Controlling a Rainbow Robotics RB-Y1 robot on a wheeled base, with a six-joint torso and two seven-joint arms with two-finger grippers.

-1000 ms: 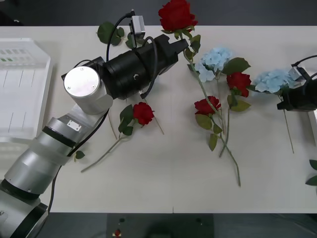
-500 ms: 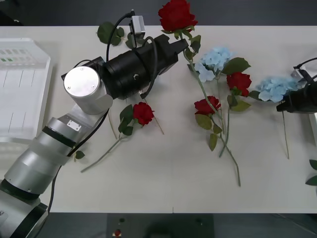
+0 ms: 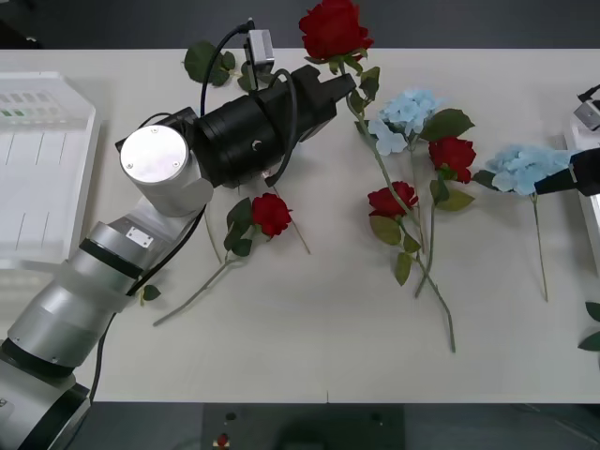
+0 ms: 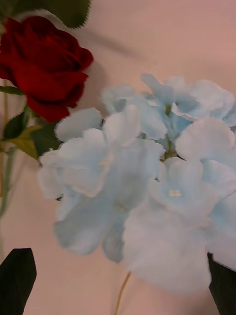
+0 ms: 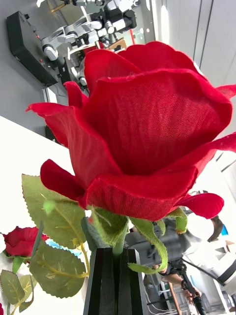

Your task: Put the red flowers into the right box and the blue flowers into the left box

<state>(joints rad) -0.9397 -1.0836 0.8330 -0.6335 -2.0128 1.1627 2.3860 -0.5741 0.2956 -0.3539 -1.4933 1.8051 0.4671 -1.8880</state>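
Stems and blooms lie scattered over the pale worktop (image 3: 309, 356), and we go through them from the near edge outward. Nearest us, a small red rose (image 3: 272, 214) lies at about seven o'clock from the centre of the scatter, beside our left arm; another rose (image 3: 392, 200) lies in the middle. At three o'clock from that one, by the table's right edge, rests a blue hydrangea (image 3: 525, 167), its head up against our right claw (image 3: 581, 176), whose black fingers (image 4: 17, 278) stand apart at either side of the petals in the right wrist view, released, not squeezing anything. A third rose (image 3: 454, 153) lies just beside that hydrangea at its nine o'clock side. Farther off, a second hydrangea (image 3: 405, 114) lies close to the long stem of the top rose (image 3: 334, 28). Our left claw (image 3: 345, 82) is clenched on that stem just under the bloom. At nine o'clock the white ribbed crate (image 3: 47, 169) sits at the table's left edge; the thin white tray rim (image 3: 589, 220) shows at the right edge.
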